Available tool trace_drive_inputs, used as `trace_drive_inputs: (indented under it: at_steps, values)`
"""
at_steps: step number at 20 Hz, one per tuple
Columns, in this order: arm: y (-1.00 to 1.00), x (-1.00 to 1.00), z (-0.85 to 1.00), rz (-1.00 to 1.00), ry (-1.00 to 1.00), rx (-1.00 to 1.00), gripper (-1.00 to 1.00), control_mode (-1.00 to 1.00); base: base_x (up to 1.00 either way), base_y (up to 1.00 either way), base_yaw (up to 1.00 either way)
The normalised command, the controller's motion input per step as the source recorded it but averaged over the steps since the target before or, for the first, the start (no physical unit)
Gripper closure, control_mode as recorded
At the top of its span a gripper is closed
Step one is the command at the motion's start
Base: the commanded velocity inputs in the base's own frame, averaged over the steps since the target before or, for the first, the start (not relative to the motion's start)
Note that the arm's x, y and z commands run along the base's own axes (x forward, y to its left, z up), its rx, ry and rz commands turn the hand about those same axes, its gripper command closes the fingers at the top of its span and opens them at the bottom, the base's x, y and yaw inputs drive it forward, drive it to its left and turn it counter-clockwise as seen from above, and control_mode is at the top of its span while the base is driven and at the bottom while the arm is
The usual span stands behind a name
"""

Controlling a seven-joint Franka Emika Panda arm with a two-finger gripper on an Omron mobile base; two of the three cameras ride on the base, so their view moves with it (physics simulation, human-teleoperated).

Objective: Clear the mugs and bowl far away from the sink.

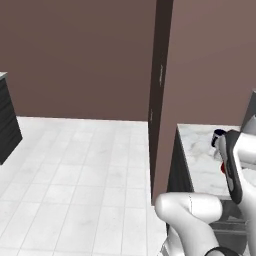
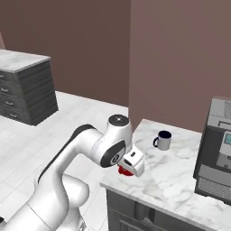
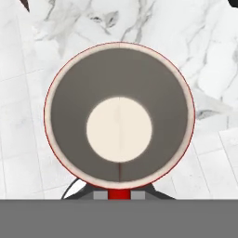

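Near the front left corner of the marble bench (image 2: 180, 176), the white arm's gripper (image 2: 127, 170) points straight down over the red mug (image 3: 119, 115). From the hand camera the mug's round open mouth sits directly below, its red handle toward the bottom edge. Whether the jaws are closed on it cannot be told. The white-grey mug (image 2: 163, 140) stands farther back, toward the wall, well apart. Both look rigid, glossy, likely slippery and breakable; pinching the rim wall seems safest.
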Motion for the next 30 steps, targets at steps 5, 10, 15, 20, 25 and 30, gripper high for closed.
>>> trace_drive_inputs:
  at_steps: [5,10,15,20,25,30]
  values:
    - [-0.41,0.14,-0.43,0.00,0.00,-0.08,1.00,-1.00,0.00,0.00,0.00]
    - [-0.43,0.21,-0.16,0.00,0.00,-0.01,1.00,-1.00,0.00,0.00,0.00]
    - [-0.41,0.27,-0.01,0.00,0.00,0.00,1.00,-1.00,0.00,0.00,0.00]
    - [-0.32,0.33,0.00,0.00,0.00,0.00,1.00,-1.00,0.00,0.00,0.00]
    - [-0.14,0.38,-0.07,0.00,0.00,0.00,1.00,-1.00,0.00,0.00,0.00]
    - [0.00,0.30,-0.28,0.00,0.00,0.00,1.00,-1.00,0.00,0.00,0.00]
